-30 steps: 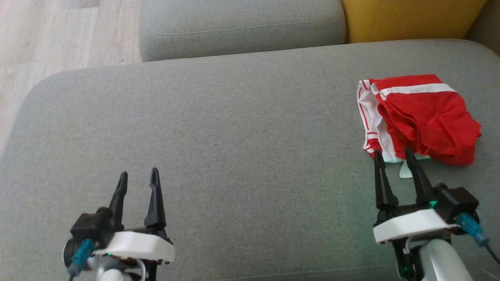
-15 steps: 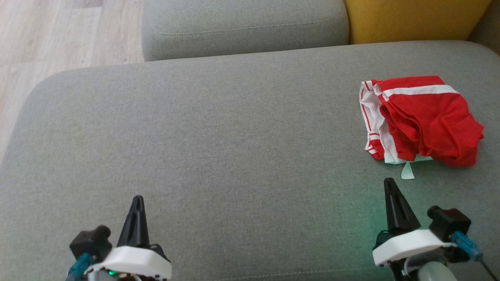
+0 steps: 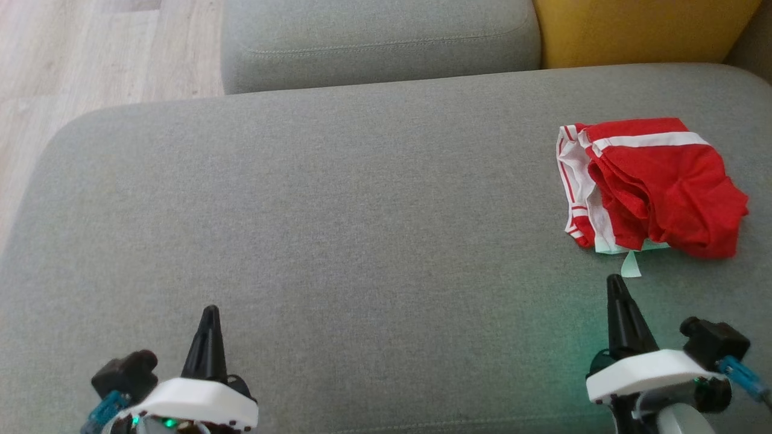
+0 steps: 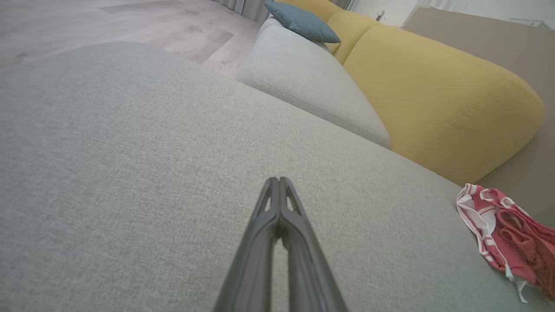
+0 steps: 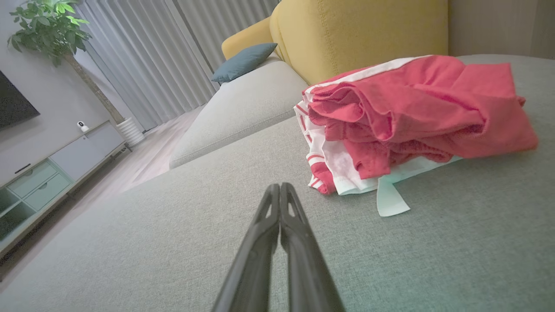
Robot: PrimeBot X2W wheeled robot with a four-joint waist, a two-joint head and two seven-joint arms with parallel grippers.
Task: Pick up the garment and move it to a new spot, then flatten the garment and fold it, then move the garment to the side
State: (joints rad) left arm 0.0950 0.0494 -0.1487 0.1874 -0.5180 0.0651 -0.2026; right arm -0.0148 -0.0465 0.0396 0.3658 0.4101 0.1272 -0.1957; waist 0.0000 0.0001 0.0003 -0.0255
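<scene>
The garment (image 3: pixel 654 187) is red with white stripes and a white lining, lying folded in a rumpled bundle at the right side of the grey sofa seat (image 3: pixel 338 229). It also shows as the garment (image 5: pixel 412 117) close ahead in the right wrist view and as the garment (image 4: pixel 507 238) at the far right of the left wrist view. My right gripper (image 3: pixel 615 283) is shut and empty, a short way in front of the bundle. My left gripper (image 3: pixel 210 311) is shut and empty at the lower left, far from the cloth. Both pairs of fingers press together: left gripper (image 4: pixel 279 180), right gripper (image 5: pixel 279 186).
A second grey cushion (image 3: pixel 380 42) and a yellow backrest (image 3: pixel 639 30) stand behind the seat. Wooden floor (image 3: pixel 90 54) lies beyond the seat's left edge. A blue pillow (image 5: pixel 243 60), a low cabinet (image 5: pixel 52 173) and a plant (image 5: pixel 47 30) are further off.
Both grippers went from open to shut. The right gripper drew back from the garment's near edge, and the left one drew back toward the bottom of the view. The garment stayed put.
</scene>
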